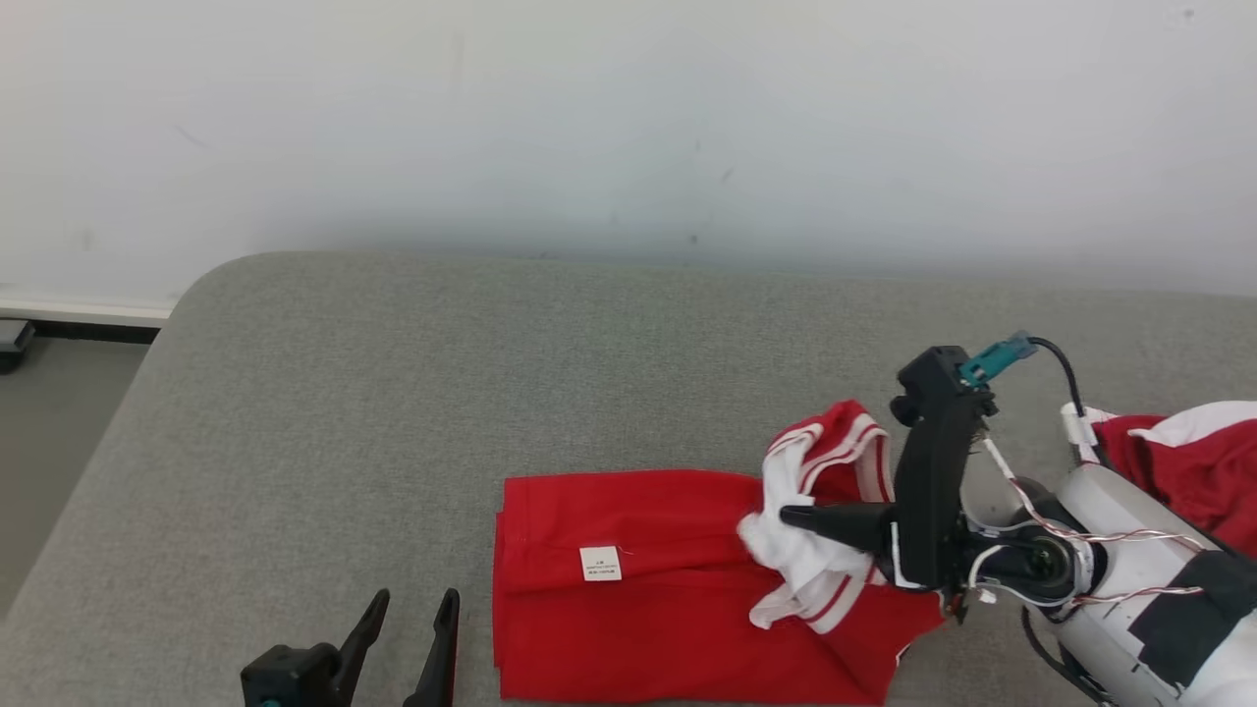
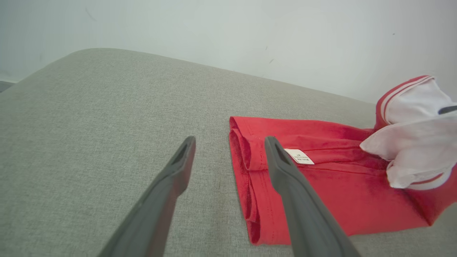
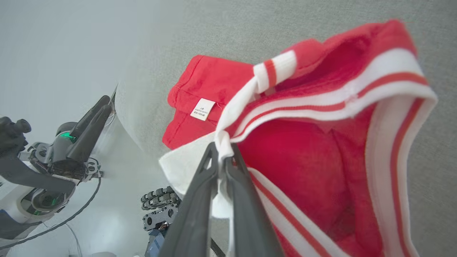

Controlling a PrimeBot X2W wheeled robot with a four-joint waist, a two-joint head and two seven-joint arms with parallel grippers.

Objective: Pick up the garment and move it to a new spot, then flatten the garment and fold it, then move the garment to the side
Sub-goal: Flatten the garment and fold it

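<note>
The right arm is reaching in low from the right, its tool [image 1: 789,515] pointing left and pinching shut on the white striped trim [image 3: 321,103] of the red garment [image 1: 648,619], holding it raised. The left tool [image 1: 412,601] is hovering wide open, gripping nothing, beside the hem. The garment is lying folded on the grey fabric surface [image 1: 393,393], label [image 1: 601,564] up.

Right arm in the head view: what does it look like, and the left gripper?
Right gripper: two long black tapered fingers on a black bracket with a teal plug and black cable. Forearm glossy white, black patch, twisted red-white wires. Left gripper: matching black fingers.
</note>
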